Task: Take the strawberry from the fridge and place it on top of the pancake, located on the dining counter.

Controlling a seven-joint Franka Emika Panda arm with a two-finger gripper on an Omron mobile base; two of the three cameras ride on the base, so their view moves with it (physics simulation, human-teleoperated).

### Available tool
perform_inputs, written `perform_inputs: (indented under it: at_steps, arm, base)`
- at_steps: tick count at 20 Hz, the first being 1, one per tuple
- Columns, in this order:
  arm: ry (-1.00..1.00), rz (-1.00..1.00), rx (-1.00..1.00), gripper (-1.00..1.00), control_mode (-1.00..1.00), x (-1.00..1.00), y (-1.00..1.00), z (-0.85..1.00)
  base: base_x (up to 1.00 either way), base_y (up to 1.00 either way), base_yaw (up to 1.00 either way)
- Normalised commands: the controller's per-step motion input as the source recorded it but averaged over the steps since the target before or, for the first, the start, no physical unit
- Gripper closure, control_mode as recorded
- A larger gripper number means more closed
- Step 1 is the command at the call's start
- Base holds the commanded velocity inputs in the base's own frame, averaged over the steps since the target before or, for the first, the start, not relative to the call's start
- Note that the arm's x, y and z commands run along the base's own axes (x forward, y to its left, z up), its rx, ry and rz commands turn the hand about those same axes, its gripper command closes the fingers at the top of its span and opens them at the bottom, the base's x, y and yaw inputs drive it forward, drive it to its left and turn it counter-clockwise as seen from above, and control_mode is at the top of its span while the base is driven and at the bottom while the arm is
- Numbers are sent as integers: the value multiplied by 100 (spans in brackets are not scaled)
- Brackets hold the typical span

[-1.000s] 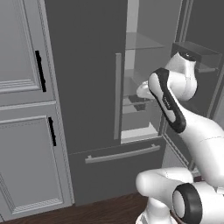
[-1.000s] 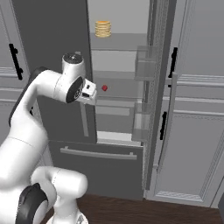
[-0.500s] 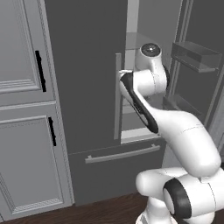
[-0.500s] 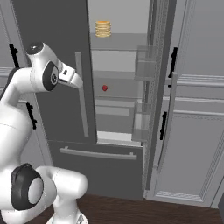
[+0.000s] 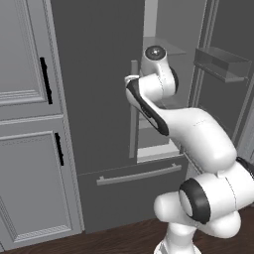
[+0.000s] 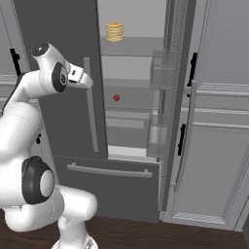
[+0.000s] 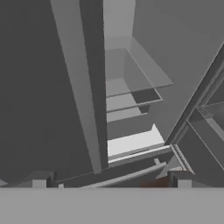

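The left base view looks from behind the arm on its left side, forward and slightly down at the fridge [image 5: 99,89], whose closed left door takes the middle of the picture and whose open right half is seen at a slant. The right base view looks from behind on the right, facing more squarely into the open compartment with its glass shelves [image 6: 133,104]. Both share the fridge front, the bottom drawer [image 6: 109,177] and the arm. The hand view sits much nearer, rolled, looking along the closed door's edge down into the interior.
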Motion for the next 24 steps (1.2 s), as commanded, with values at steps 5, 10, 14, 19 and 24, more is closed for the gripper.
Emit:
perform_inputs:
  at_steps: [5, 10, 14, 19, 24]
  arm:
    - [-2, 21, 0, -100, -100, 66, 13, -1]
    - [1, 1, 0, -100, -100, 14, 0, 0]
    - [-8, 2, 0, -100, -100, 25, 4, -10]
    - [-1, 0, -1, -100, -100, 58, 3, -15]
    - [0, 0, -4, -100, -100, 66, 9, -13]
  base:
    - [0, 0, 0]
    - [0, 0, 0]
    - [0, 0, 0]
    - [0, 0, 0]
    - [0, 0, 0]
